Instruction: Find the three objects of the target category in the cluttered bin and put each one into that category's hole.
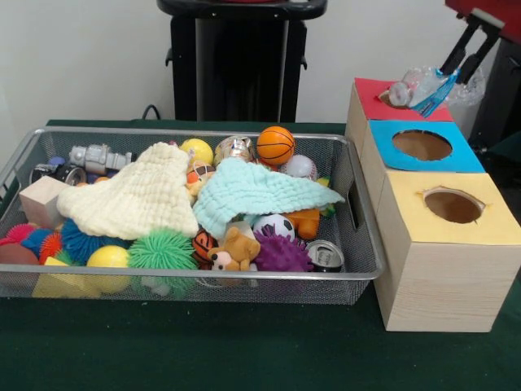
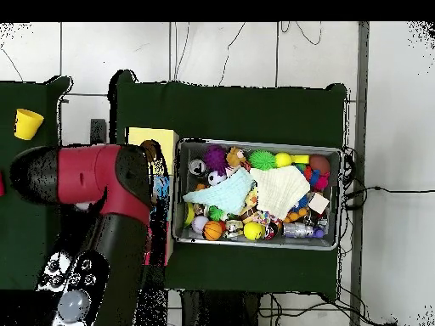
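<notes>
A crushed bottle (image 1: 423, 88), judged light, springy and slippery, was pinched at its crumpled body by the fingers (image 1: 444, 80), above the red-surround hole (image 1: 391, 102).

The red and black arm (image 2: 102, 221) covers the three wooden boxes in the overhead view, leaving only parts of the yellow, blue and red tops showing. In the front view, the gripper (image 1: 456, 69) is partly cut off by the top right edge, its fingers holding a crushed clear plastic bottle (image 1: 423, 90). Two cloths hide much of the silver wire mesh bin's (image 1: 358, 244) contents.
</notes>
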You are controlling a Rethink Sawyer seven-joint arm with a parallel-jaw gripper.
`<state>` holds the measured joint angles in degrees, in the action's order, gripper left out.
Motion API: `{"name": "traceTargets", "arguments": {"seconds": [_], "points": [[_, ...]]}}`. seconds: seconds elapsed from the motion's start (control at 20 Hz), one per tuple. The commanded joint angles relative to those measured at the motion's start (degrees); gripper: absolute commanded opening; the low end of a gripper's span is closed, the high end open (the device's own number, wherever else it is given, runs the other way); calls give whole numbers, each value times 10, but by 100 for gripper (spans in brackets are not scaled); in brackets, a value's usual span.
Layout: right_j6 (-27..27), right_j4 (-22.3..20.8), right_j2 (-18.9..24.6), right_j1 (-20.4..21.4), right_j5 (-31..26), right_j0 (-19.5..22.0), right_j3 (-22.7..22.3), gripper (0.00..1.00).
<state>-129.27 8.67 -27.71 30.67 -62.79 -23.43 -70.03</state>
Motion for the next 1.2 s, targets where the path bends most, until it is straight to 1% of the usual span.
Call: {"name": "traceTargets", "arguments": {"seconds": [0.05, 0.15, 0.3, 0.45, 0.55, 0.6, 0.65, 0.9, 1.05, 1.2], "points": [[-140, 30, 27, 14, 8, 11, -116, 0], [-140, 49, 41, 15, 50, 19, -141, 0], [-128, 80, 64, 16, 113, 39, -167, 0], [-97, 106, 84, 23, 156, 59, -196, 0], [-86, 114, 91, 20, 169, 68, -201, 0], [-66, 116, 100, 18, 186, 85, -206, 0], [-56, 117, 105, 18, 194, 92, -209, 0], [-11, 124, 151, 20, 243, 142, -237, 0], [-5, 115, 164, 17, 249, 158, -240, 0], [-17, 101, 163, 24, 243, 157, -242, 0]]}}
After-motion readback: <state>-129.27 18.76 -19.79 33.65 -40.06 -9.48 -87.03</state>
